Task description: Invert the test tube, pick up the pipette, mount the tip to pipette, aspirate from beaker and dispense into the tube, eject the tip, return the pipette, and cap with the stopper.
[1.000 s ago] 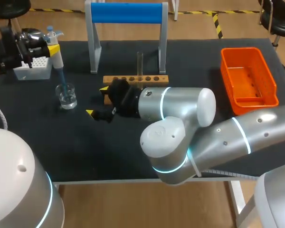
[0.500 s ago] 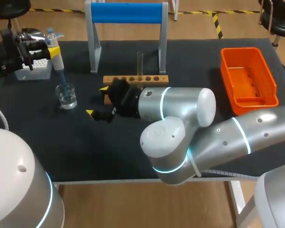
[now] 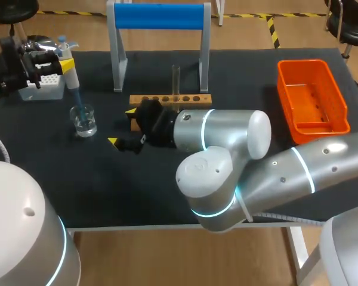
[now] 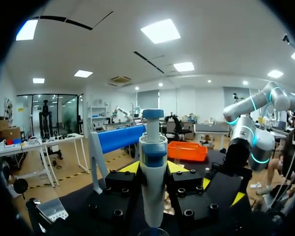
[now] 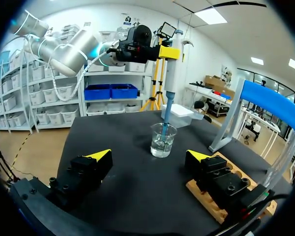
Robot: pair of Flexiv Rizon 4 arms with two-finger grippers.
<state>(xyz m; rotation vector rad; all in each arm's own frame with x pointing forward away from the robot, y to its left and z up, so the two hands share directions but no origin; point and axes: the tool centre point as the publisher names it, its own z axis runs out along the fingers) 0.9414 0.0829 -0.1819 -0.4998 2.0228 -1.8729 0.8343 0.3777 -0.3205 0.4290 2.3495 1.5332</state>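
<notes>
My left gripper (image 3: 52, 59) is shut on the white-and-blue pipette (image 3: 70, 70), which stands upright with its blue tip inside the glass beaker (image 3: 83, 121). The left wrist view has the pipette (image 4: 153, 172) clamped between both fingers. My right gripper (image 3: 121, 126) hovers open just in front of the wooden rack (image 3: 170, 100), right of the beaker. In the right wrist view the beaker (image 5: 163, 140) and pipette (image 5: 169, 73) lie ahead of the open right gripper (image 5: 149, 156). A clear test tube (image 3: 175, 80) stands upright in the rack.
A white tip box (image 3: 42, 84) sits at the back left under my left arm. A stand with a blue bar (image 3: 159, 16) rises behind the rack. An orange bin (image 3: 312, 98) lies at the right. My right arm's elbow (image 3: 227, 155) covers the table's middle front.
My left wrist has shifted very slightly; the pipette tip stays in the beaker. The right arm has not moved.
</notes>
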